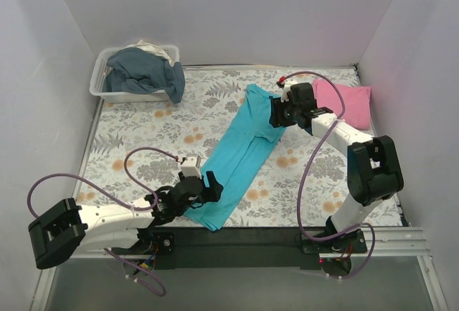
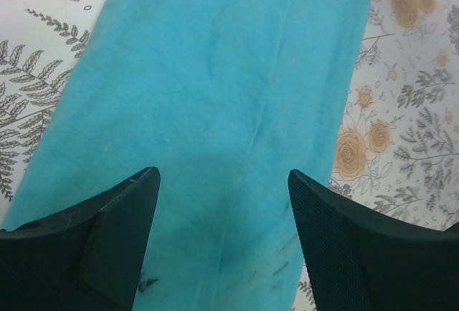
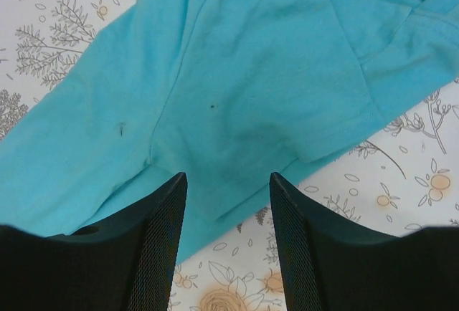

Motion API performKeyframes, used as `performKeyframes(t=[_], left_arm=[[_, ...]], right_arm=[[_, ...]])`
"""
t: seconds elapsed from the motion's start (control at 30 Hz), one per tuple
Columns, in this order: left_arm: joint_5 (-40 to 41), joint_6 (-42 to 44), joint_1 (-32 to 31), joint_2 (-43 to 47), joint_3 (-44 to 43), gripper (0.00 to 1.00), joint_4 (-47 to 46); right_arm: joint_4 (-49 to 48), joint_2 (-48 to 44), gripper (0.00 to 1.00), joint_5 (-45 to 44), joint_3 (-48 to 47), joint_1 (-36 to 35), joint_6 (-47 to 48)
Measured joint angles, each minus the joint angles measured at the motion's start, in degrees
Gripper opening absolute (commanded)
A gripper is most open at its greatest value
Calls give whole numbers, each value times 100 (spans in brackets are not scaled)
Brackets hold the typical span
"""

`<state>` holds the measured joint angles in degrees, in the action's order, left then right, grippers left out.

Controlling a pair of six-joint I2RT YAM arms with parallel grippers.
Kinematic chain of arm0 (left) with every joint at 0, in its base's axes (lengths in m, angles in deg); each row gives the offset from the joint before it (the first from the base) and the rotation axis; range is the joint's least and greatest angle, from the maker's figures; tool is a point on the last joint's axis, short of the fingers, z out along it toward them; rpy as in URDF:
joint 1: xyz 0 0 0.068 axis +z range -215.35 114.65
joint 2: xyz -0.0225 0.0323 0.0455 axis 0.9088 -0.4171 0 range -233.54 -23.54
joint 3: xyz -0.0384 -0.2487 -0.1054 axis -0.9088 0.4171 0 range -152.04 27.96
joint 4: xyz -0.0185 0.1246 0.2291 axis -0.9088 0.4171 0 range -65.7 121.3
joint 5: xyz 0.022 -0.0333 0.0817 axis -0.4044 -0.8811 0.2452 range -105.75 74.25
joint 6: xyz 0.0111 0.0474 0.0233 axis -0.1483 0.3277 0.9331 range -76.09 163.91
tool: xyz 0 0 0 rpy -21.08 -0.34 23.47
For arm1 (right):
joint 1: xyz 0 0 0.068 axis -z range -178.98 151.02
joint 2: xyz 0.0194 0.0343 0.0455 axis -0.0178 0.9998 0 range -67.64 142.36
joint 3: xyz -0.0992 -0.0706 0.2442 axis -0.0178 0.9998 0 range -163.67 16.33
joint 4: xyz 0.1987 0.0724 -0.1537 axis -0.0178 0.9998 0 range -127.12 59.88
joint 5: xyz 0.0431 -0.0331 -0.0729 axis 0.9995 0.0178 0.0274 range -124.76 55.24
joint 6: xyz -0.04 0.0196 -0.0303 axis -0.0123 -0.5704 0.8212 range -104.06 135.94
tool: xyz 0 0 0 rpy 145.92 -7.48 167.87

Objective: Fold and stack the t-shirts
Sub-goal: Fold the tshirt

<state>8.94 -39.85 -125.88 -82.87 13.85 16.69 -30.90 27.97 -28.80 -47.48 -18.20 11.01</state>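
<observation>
Your left claw (image 1: 204, 185) and right claw (image 1: 276, 112) hang open over the teal shirt (image 1: 240, 157). A pink shirt (image 1: 346, 103) lies near the right claw; a bin (image 1: 133, 97) sits back-left.

A stretched t-shirt (image 1: 240, 153) crosses the middle of the surface (image 1: 179, 125) from 7 to 1 o'clock. A folded t-shirt (image 1: 348, 103) lies at 2 o'clock, a bin (image 1: 99, 87) holding clothes (image 1: 143, 71) at 10 o'clock.
</observation>
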Motion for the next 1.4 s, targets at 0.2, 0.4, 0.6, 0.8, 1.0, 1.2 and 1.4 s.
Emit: performKeyframes(t=[0.2,0.4,0.6,0.8,1.0,1.2,1.4], left_arm=[[-26,-72,-2,170,4,67,-9],[-164,-168,-2,-98,31,67,-42],[-369,-240,2,-304,103,67,-481],[-728,-396,4,-979,105,66,-1495],[-1130,-568,2,-1519,70,66,-2271],[-1438,-678,2,-1902,-66,66,-2656],[-1808,-758,0,-2527,-339,66,-3161]], right_arm=[[-326,400,45,-7,-127,-46,-35],[-378,1344,45,-13,-503,-44,-76],[-367,1834,45,-17,-975,-44,-90],[-345,2413,45,-17,-1725,-44,-90],[-232,3036,45,24,-2643,-44,-87],[52,3694,45,94,-3711,-68,-79],[254,4212,45,179,-4577,-72,-59]])
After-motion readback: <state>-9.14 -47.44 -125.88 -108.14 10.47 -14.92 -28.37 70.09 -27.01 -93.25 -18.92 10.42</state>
